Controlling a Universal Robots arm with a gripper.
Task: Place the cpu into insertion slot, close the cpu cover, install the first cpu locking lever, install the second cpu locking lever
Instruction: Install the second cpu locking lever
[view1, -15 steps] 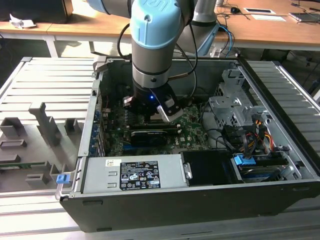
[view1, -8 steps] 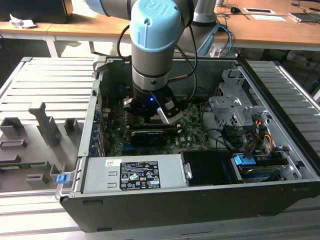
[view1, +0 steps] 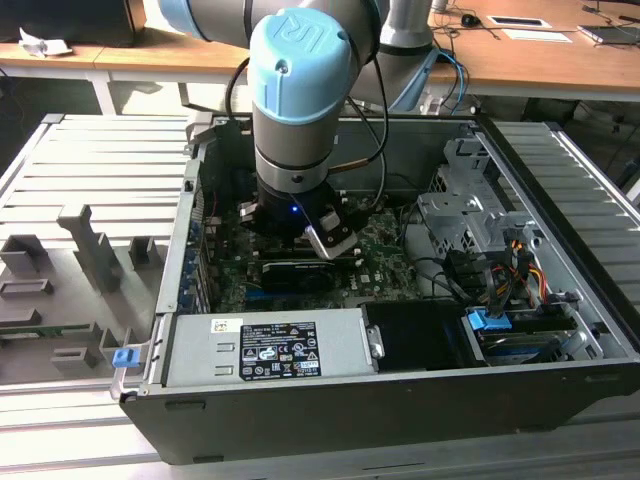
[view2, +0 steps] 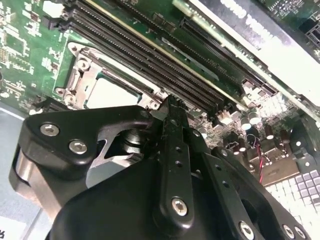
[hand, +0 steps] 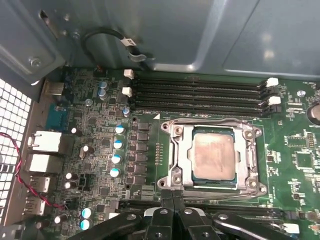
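The cpu (hand: 213, 156) lies flat in the insertion slot (hand: 175, 155), silvery face up, just ahead of the hand (hand: 172, 200) in the first wrist view. The cpu cover (hand: 248, 176) appears to lie down over it, its frame bordering the chip on all sides while the metal face shows through the window. In the second wrist view the same chip (view2: 111, 92) sits just beyond the fingertips (view2: 172, 107), with the socket frame around it.

The hand's fingers are pressed together with nothing between them, their tips close to the near edge of the socket frame; whether they touch it I cannot tell.

By its look the chip is light, stiff and thin, with a smooth face that would slip; its underside is probably delicate, so the edges are the only sensible place to take hold. The cover is thin sheet metal, rigid and springy, best pushed at its rim or tab. The thin wire levers at the frame's edge are hard to make out.

Beyond the socket run long black memory slots (hand: 200, 92). In the exterior view the arm (view1: 300, 90) reaches down into the open computer case (view1: 560, 400), which rests on a ribbed grey desk (view1: 80, 180).
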